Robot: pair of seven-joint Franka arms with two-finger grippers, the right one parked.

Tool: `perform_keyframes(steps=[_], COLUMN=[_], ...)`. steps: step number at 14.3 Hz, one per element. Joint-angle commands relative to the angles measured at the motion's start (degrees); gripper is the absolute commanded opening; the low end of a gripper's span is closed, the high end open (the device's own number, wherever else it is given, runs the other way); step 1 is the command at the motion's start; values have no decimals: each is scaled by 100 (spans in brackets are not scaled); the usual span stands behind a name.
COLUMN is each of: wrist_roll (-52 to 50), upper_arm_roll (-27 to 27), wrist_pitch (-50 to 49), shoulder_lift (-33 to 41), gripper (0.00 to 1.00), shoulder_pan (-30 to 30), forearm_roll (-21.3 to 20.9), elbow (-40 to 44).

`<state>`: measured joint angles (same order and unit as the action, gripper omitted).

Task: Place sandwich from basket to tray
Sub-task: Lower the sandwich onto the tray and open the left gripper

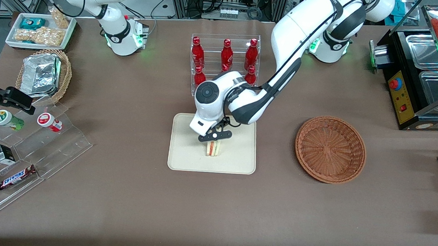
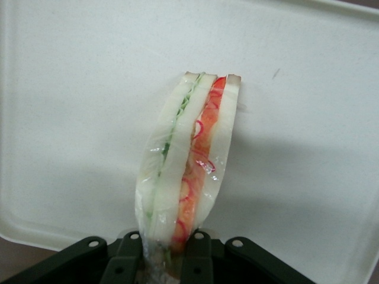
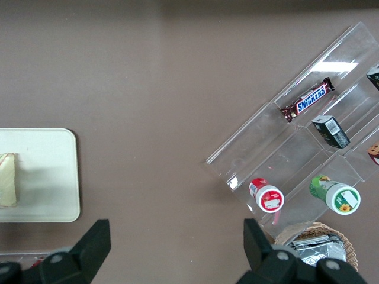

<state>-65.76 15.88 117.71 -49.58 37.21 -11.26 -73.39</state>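
The sandwich (image 1: 213,148) is a plastic-wrapped wedge of white bread with green and orange-red filling. It stands on edge over the middle of the cream tray (image 1: 239,161). My left gripper (image 1: 214,137) is right above it, shut on its upper end. In the left wrist view the two dark fingers (image 2: 196,260) clamp the sandwich (image 2: 189,154) with the tray (image 2: 77,118) just under it; I cannot tell whether it touches the tray. The reddish-brown basket (image 1: 330,149) lies toward the working arm's end of the table and holds nothing. The sandwich (image 3: 7,180) and tray (image 3: 47,177) also show in the right wrist view.
A clear rack of red bottles (image 1: 225,58) stands just farther from the front camera than the tray. Toward the parked arm's end are a clear stepped snack display (image 1: 23,163), a tan basket with foil (image 1: 43,74) and a white snack tray (image 1: 40,29). A black appliance (image 1: 418,83) stands at the working arm's end.
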Motion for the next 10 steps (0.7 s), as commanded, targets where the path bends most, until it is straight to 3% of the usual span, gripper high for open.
perform_keyframes(steps=[1,5,9,10], wrist_roll=[-60,-77,-252,-410], upper_arm_roll=[-50,-68,-76,-94], wrist_pitch=[-256,-626,-626,-626], shoulder_lift=[-61,-61,-17,-8], gripper=[21,23,40,99], shoulder_pan=[94,85,85,68], forearm_roll=[-175,-175,-553,-605], elbow=[229,290,290,308])
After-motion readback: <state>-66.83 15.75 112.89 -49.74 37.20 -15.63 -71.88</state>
